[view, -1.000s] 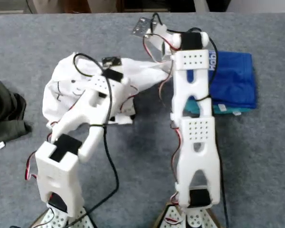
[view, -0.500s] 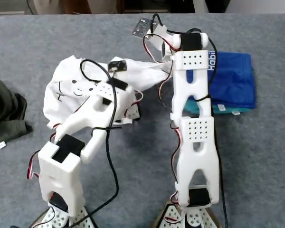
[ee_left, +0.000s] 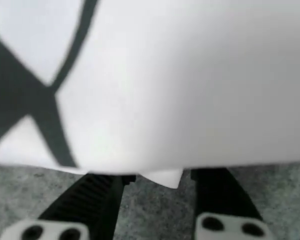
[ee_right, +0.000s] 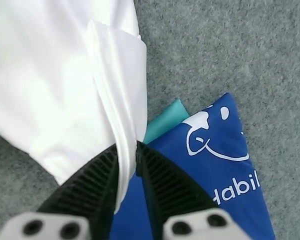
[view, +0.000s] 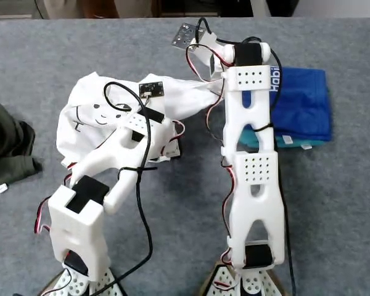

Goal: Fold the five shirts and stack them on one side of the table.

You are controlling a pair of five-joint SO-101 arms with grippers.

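A crumpled white shirt [view: 92,117] with a drawn face lies at the far left-centre of the grey table [view: 185,185]. In the left wrist view the white shirt [ee_left: 190,75] hangs over my left gripper [ee_left: 160,177], whose fingers stand apart and open at its near edge; from above, the left gripper [view: 169,145] sits at that same edge. My right gripper [ee_right: 136,147] is shut on a pinched fold of the white shirt [ee_right: 50,75], with the right gripper [view: 214,85] holding the shirt's right end. A folded blue shirt [view: 305,105] lies on a teal one [view: 256,139] at the right.
A dark green shirt [view: 9,148] lies bunched at the table's left edge. The right wrist view has the blue shirt [ee_right: 205,165] and teal shirt [ee_right: 162,125] right beside the held fold. Bare grey table spreads between the arms and along the front.
My left arm has lowered a little at the white shirt, barely moving sideways. The right arm has kept still with the fold in its grip.
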